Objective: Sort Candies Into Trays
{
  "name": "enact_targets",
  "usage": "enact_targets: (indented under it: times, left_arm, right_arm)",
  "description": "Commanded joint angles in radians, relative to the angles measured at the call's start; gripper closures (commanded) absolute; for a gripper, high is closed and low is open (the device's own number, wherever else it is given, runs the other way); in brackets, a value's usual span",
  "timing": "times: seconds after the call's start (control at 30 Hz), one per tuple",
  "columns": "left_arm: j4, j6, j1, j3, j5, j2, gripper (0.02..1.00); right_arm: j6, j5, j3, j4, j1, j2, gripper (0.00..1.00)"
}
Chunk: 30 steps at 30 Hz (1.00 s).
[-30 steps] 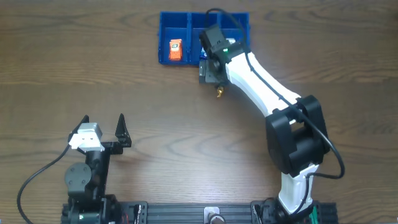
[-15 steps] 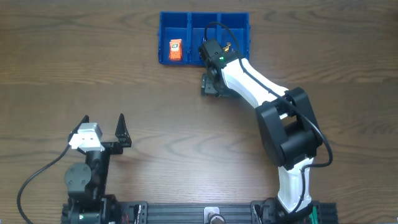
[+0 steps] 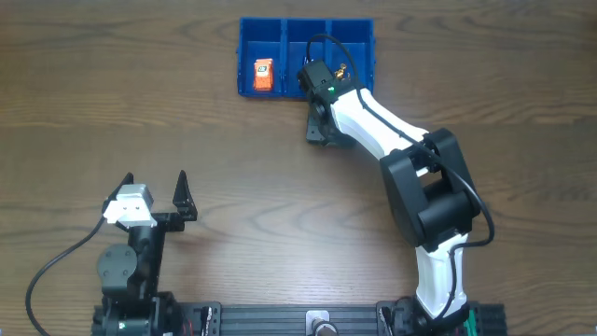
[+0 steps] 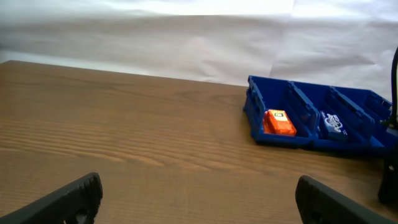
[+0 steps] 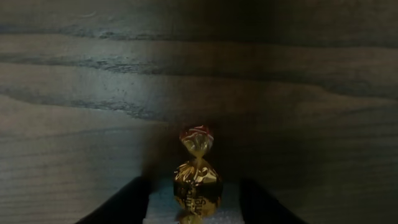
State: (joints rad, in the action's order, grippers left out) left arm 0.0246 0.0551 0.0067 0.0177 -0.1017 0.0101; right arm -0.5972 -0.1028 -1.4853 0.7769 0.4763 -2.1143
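Observation:
A gold-wrapped candy lies on the wooden table, standing between the fingers of my right gripper. The fingers are spread wider than the candy and do not touch it. In the top view the right gripper is down at the table just in front of the blue three-compartment tray. The tray's left compartment holds an orange candy, the middle one a blue candy, and the right one a gold candy. My left gripper rests open near its base, holding nothing.
The tray stands at the far middle of the table, close behind the right gripper. Bare wood lies to the left, right and front. A white backdrop closes off the far side in the left wrist view.
The right gripper has come down from above the gold candy to the table surface, so its fingers now straddle the candy. The left arm has not moved.

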Motion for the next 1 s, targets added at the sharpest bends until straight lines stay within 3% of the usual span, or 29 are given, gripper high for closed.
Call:
enact_targets:
  times: [0.03, 0.5, 0.63, 0.8, 0.9, 1.0]
  left_arm:
    - [0.045, 0.004, 0.006, -0.013, -0.002, -0.006, 0.023]
    - [0.046, 0.004, 0.006, -0.013, -0.002, -0.006, 0.020]
    - [0.046, 0.004, 0.006, -0.013, -0.002, -0.006, 0.020]
    - [0.045, 0.004, 0.006, -0.013, -0.002, -0.006, 0.023]
    - [0.046, 0.004, 0.006, -0.013, -0.002, -0.006, 0.023]
    - [0.046, 0.004, 0.006, -0.013, -0.002, -0.006, 0.020]
  right_arm:
    - [-0.006, -0.008, 0.007, -0.012, 0.003, -0.024, 0.645]
    - [-0.017, -0.016, 0.007, -0.007, 0.003, -0.005, 0.932]
    - [-0.015, -0.077, -0.005, -0.005, 0.001, 0.103, 0.963]
    - [0.141, -0.244, -0.166, -0.024, -0.033, 0.291, 0.965]
    - [0.236, -0.256, -0.254, -0.071, -0.075, 0.286, 0.965]
    - [0.255, -0.254, -0.253, -0.117, -0.106, 0.269, 0.965]
